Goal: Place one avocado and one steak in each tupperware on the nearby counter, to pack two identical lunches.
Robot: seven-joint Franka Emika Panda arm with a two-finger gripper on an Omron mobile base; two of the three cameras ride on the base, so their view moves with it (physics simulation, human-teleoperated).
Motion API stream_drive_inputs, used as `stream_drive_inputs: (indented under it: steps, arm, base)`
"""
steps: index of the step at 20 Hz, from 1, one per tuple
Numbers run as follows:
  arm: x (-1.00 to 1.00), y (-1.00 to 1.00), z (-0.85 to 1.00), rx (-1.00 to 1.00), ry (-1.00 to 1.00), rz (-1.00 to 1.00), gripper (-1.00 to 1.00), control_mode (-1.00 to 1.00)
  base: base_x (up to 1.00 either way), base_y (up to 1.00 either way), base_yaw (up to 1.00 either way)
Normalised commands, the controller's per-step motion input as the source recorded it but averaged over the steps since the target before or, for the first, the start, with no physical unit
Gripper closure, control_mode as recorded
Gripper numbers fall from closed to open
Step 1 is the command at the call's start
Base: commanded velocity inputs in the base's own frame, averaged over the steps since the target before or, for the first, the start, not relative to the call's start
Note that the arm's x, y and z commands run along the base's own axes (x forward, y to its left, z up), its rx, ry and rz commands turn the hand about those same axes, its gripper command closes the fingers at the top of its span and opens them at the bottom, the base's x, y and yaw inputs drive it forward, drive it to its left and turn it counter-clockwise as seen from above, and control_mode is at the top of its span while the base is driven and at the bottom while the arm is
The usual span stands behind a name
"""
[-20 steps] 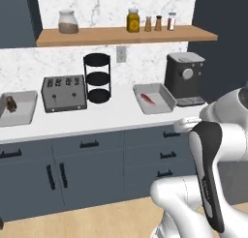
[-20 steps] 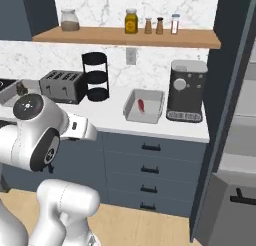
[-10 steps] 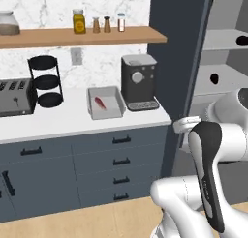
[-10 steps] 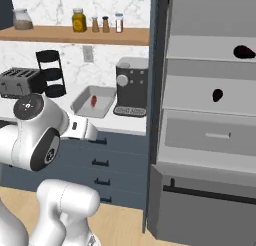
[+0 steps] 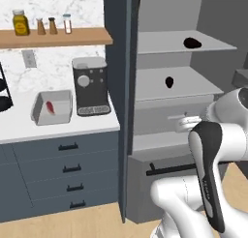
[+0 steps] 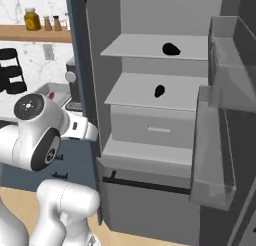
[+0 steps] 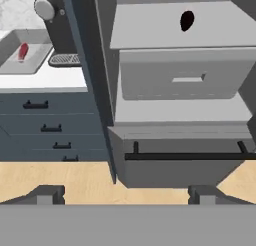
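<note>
Two near-black avocados lie in the open fridge: one on the upper shelf [image 5: 193,42] [image 6: 171,49], the other on the shelf below [image 5: 169,81] [image 6: 159,91] [image 7: 186,20]. On the white counter [image 5: 58,130] stands a light grey tupperware [image 5: 38,105] [image 7: 10,46] beside the coffee machine, and a red steak [image 5: 50,106] [image 7: 23,51] lies in it. My gripper [image 7: 125,195] is open and holds nothing. It looks from some way off at the fridge's lower front, well short of the avocados.
A black coffee machine [image 5: 90,85] stands at the counter's right end against the fridge's dark side wall. A grey fridge drawer [image 7: 185,80] sits under the lower shelf. The open fridge door with clear bins [image 6: 225,115] stands at the right. A wooden shelf [image 5: 53,36] carries jars.
The whole picture has shifted: the base has moved right along the counter, so the toaster is gone, the rack is only partly in view and the open fridge is in front. The gripper stays open.
</note>
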Motion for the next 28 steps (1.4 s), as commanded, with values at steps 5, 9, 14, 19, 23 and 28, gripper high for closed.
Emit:
stream_drive_inputs:
  steps: [5, 9, 14, 19, 23, 28]
  arm:
    - [0.0, 0.0, 0.0, 0.0, 0.0, 0.0, -1.0, 1.0]
    - [0.0, 0.0, 0.0, 0.0, 0.0, 0.0, -1.0, 1.0]
    - [0.0, 0.0, 0.0, 0.0, 0.0, 0.0, -1.0, 1.0]
    - [0.0, 0.0, 0.0, 0.0, 0.0, 0.0, -1.0, 1.0]
    - [0.0, 0.0, 0.0, 0.0, 0.0, 0.0, -1.0, 1.0]
    - [0.0, 0.0, 0.0, 0.0, 0.0, 0.0, -1.0, 1.0]
  base:
    - [0.06, -0.55, -0.01]
    - [0.33, -0.06, -0.04]
    - [0.55, -0.02, -0.05]
    - [0.5, -0.26, -0.01]
    - [0.52, -0.3, 0.0]
    - [0.54, -0.32, 0.0]
